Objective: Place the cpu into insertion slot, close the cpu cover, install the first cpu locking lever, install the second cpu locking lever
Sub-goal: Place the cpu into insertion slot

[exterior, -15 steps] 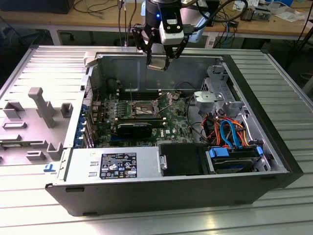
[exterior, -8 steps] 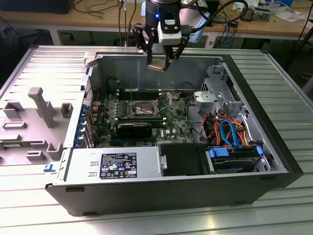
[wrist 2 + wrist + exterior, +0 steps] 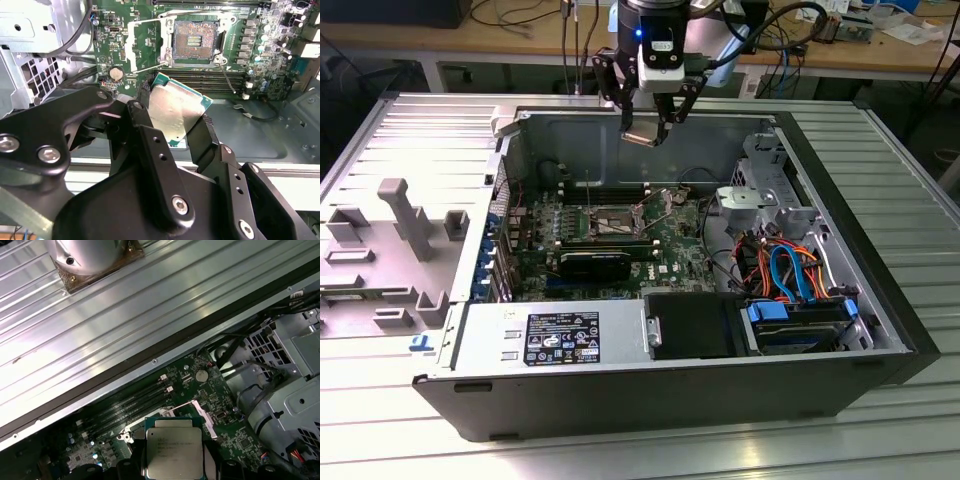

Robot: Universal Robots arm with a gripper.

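**Cpu pinched in the tool above the open case**

In the upper middle of the exterior view the tool (image 3: 650,125) hangs over the far side of the case (image 3: 620,400). Its two dark fingers pinch the cpu (image 3: 640,136) by opposite edges. The chip is off the board (image 3: 670,240) and touches nothing but the fingers. It hangs tilted, higher in the frame than the slot (image 3: 607,222) and a little toward the exterior view's right.

In the second wrist view the tool (image 3: 172,119) grips the cpu (image 3: 175,110), whose dull silver top faces the camera with a green edge around it. Beyond it the slot (image 3: 195,41) lies bare, its square field of contacts uncovered. The cover (image 3: 136,47) is swung open and stands just beside the slot's rim. A thin lever (image 3: 149,67) runs slanted near the cover. Long black memory slots (image 3: 210,77) lie between the chip and the slot.

In the first wrist view the cpu (image 3: 172,447) sits flat between the fingers of the tool (image 3: 172,462), above the green board.

The case rests on a ribbed metal table (image 3: 910,180). A grey fixture (image 3: 405,215) lies on the table at the exterior view's left. Orange and blue cables (image 3: 790,270) fill the case's right side.
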